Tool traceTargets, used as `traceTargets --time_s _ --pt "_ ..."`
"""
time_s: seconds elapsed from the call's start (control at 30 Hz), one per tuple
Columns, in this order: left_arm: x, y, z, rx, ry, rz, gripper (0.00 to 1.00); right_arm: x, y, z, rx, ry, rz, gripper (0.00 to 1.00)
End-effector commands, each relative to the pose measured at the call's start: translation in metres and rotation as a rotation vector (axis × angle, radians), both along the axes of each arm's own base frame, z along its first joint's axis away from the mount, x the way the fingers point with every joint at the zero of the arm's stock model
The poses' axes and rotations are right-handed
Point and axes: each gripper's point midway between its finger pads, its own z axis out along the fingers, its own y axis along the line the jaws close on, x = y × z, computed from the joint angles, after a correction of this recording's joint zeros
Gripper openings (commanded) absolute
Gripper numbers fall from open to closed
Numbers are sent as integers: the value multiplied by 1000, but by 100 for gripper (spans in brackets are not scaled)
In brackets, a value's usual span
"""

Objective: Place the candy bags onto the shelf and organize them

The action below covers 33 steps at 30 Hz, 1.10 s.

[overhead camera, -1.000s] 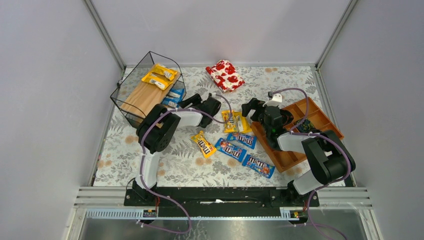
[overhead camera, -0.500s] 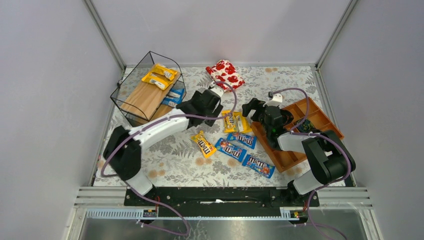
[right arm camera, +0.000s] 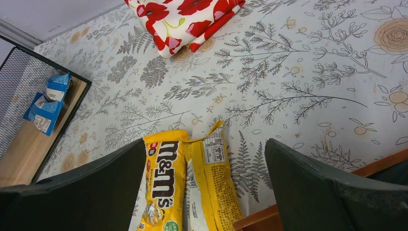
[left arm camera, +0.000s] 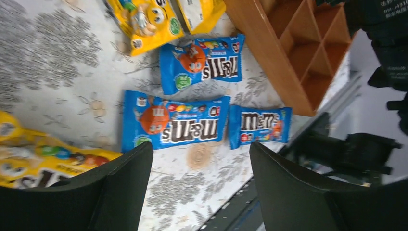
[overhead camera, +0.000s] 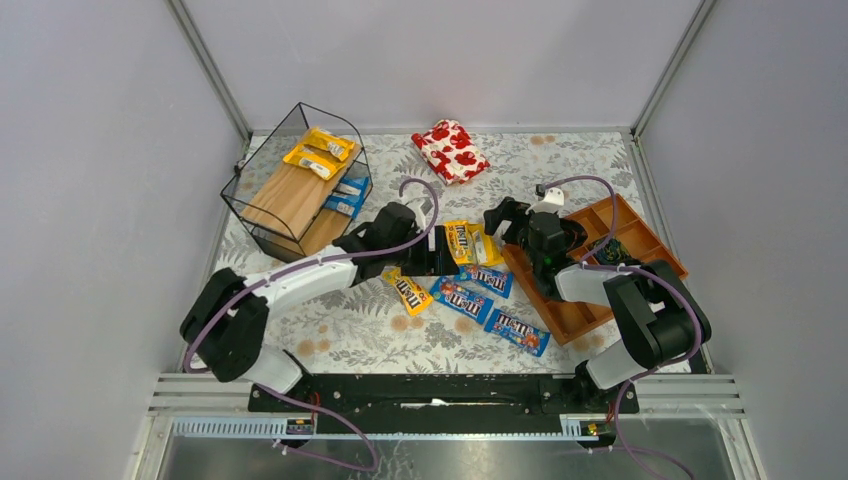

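Note:
Two yellow candy bags [overhead camera: 320,150] lie on the top board of the black wire shelf [overhead camera: 262,205], and two blue ones [overhead camera: 345,195] on its lower board. On the table lie two yellow bags side by side [overhead camera: 465,242], one yellow bag [overhead camera: 407,288] and three blue bags [overhead camera: 487,279] [overhead camera: 461,299] [overhead camera: 517,331]. My left gripper [overhead camera: 432,262] is open and empty above the blue bags [left arm camera: 173,125]. My right gripper [overhead camera: 500,222] is open and empty over the far ends of the two yellow bags [right arm camera: 161,183].
An orange-brown compartment tray [overhead camera: 640,240] stands at the right, its edge next to the blue bags [left arm camera: 298,57]. A red-and-white floral pouch [overhead camera: 450,150] lies at the back, also in the right wrist view [right arm camera: 185,14].
My left arm has swung away from the shelf, right and toward the near side, over the loose bags. The right arm and the bags have not moved.

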Motion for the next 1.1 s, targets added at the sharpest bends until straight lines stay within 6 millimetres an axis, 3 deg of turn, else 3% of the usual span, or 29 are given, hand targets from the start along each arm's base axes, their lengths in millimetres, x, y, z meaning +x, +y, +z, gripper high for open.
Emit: traceTargets --time_s 0.0,0.13,0.27,0.4,0.6,0.7,0.93,1.07 --pt "8 -31 19 -257 128 66 76 9 3 16 26 -42 5 100" --pt "26 -42 10 -316 165 109 68 8 4 17 28 -43 9 100" --pt "47 -46 -9 -231 136 128 67 8 3 18 29 -47 7 100" --pt "52 -48 -41 -133 174 104 70 8 3 20 28 -51 5 100" --pt "47 -50 -72 -96 204 77 70 8 3 21 32 -55 6 100" --pt "48 -54 -78 -112 222 72 69 9 3 22 34 -57 5 100" --pt "43 -75 -72 -367 346 52 58 9 1 21 40 -53 2 100" --pt "43 -74 -79 -344 343 61 56 9 0 22 46 -56 2 100"
